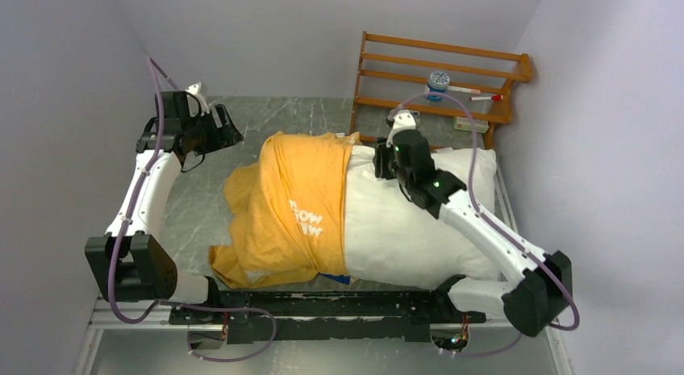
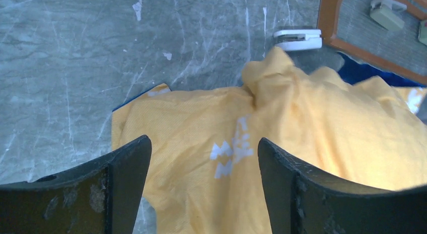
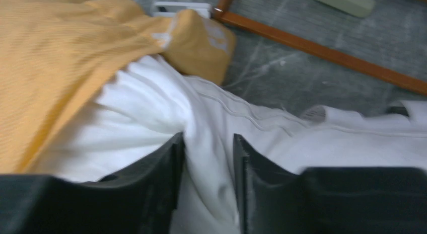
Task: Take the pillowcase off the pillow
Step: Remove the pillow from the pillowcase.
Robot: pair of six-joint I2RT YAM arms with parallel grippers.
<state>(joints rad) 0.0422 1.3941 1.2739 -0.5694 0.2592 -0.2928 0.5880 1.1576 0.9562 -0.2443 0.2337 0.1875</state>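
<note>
The white pillow (image 1: 403,222) lies across the table's middle and right. The pillowcase (image 1: 282,214), orange-yellow face up with white lettering, covers the pillow's left half and bunches loose on the table at the left. A sliver of its blue face shows in the left wrist view (image 2: 362,73). My right gripper (image 1: 381,161) sits on the pillow's upper middle, just right of the case's edge, and is opening at the pillow fabric (image 3: 211,128). My left gripper (image 1: 228,127) is open and empty, held above and left of the case. The case (image 2: 211,143) shows below, between its open fingers.
A wooden rack (image 1: 452,77) lies at the back right, with a blue-white roll (image 1: 438,81) and a pen (image 1: 484,93) on it. A small white object (image 2: 298,39) lies by the rack's near corner. Walls close both sides.
</note>
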